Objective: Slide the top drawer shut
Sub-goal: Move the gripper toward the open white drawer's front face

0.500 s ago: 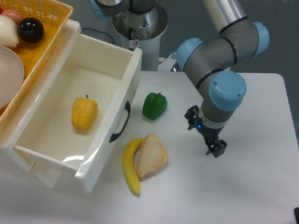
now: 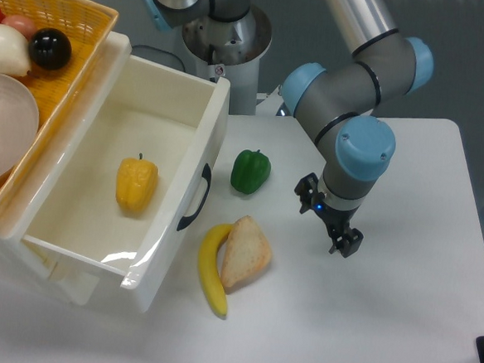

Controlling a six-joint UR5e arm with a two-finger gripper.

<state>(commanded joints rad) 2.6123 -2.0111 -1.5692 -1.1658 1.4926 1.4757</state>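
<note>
Hiding behind the blue wrist, the tool [image 2: 329, 223] shows only as small black parts, so I cannot tell if it is open or closed. It holds nothing that I can see. It hangs over the white surface [image 2: 399, 309], at about 3 o'clock from the pepper [image 2: 250, 170], and well apart from the drawer.

The drawer [image 2: 87, 137] is pulled far out. It fills the left half of the picture. Its long side runs from 1 o'clock down to 7 o'clock. Its front, with the black handle [image 2: 195, 198], faces toward 4 o'clock. The back of the drawer is tucked under the basket [image 2: 66, 20], so that end is hidden.

Inside the drawer lies one yellow pepper [image 2: 135, 184], near the middle of the floor.

The basket is cut off by the top and left edges. In it sit a black ball [image 2: 49, 48], a pale onion [image 2: 4, 49] and a pinkish bowl [image 2: 9, 124]. More red things peek in at the edge, too cut off to name.

On the surface, just at 5 o'clock from the handle, a banana [image 2: 212, 271] lies touching a piece of bread [image 2: 245, 251]. The green pepper stands at 12 o'clock from the bread.
</note>
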